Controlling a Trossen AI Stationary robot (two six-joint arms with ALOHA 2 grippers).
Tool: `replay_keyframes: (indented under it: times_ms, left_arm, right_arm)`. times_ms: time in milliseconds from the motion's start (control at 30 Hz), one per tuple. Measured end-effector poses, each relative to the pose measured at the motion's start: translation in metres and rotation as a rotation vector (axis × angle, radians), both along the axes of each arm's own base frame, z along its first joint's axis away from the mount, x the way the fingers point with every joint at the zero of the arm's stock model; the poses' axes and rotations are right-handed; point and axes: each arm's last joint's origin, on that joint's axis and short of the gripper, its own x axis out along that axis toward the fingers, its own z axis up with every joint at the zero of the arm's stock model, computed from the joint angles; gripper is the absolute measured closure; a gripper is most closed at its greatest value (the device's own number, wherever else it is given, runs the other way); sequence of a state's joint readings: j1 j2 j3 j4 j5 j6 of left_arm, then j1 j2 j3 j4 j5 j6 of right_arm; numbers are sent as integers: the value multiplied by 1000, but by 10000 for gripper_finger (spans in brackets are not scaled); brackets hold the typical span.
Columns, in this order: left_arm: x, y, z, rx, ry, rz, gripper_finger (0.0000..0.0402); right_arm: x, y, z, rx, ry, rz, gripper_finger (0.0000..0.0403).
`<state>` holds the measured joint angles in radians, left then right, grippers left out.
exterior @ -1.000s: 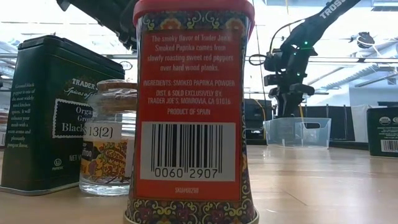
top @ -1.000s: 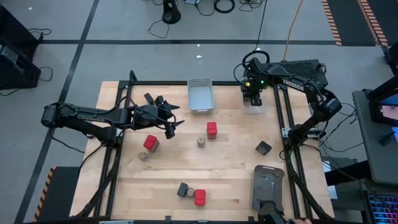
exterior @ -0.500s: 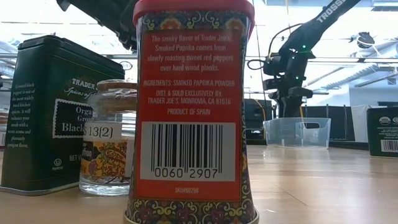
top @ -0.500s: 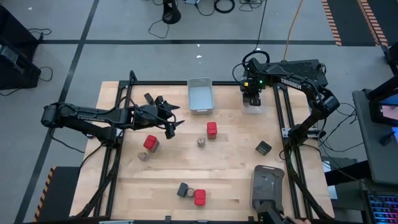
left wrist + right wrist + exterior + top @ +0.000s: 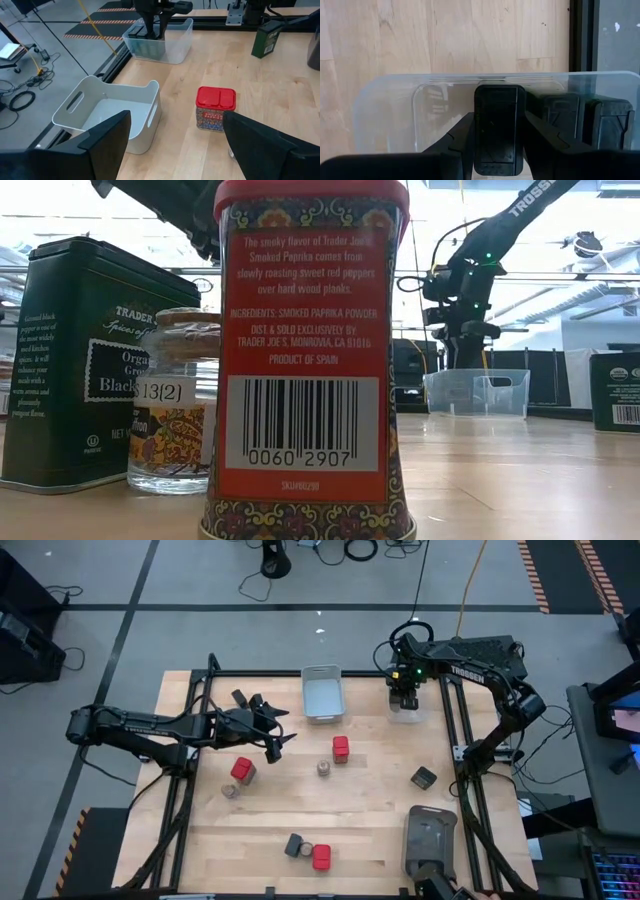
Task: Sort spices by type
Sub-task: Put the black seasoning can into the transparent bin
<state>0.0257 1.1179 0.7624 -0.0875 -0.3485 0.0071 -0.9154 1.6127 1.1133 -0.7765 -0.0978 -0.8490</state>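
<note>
My right gripper (image 5: 404,698) reaches down into the clear bin (image 5: 406,712) at the far right and is shut on a black spice tin (image 5: 499,125). Two more black tins (image 5: 560,120) stand beside it in the bin. My left gripper (image 5: 282,727) hovers open over the table's left half, above and left of a red-capped spice (image 5: 215,107). Other red-capped spices (image 5: 242,770) (image 5: 321,857), round jars (image 5: 324,769) (image 5: 230,790), and black tins (image 5: 423,777) (image 5: 293,845) stand on their bases on the wood. My right gripper pinches the black tin by its two opposite sides (image 5: 479,130) between its two fingers (image 5: 457,142), coming from above and pointing steeply down. The tin stands upright inside the clear bin. Whether its base rests on the bin's floor, I cannot tell.
An open grey bin (image 5: 322,692) sits at the far middle. A flat dark grey tray (image 5: 430,840) lies near the right front corner. Black frame rails (image 5: 462,740) run along the table's sides. Bare wood lies across the middle.
</note>
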Motion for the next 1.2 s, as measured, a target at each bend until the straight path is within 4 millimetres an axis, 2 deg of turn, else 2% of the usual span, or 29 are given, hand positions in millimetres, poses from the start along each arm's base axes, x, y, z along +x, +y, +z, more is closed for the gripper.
replay_keyframes:
  times_ms: [400,800,1200]
  left_arm:
    - [0,0,0,0,0,0,81]
    - [0,0,0,0,0,0,81]
    - [0,0,0,0,0,0,81]
  right_arm:
    - [0,0,0,-4,8,-21,282]
    - [-1,0,-2,-6,29,-35,201]
    - [0,5,6,-39,35,-27,202]
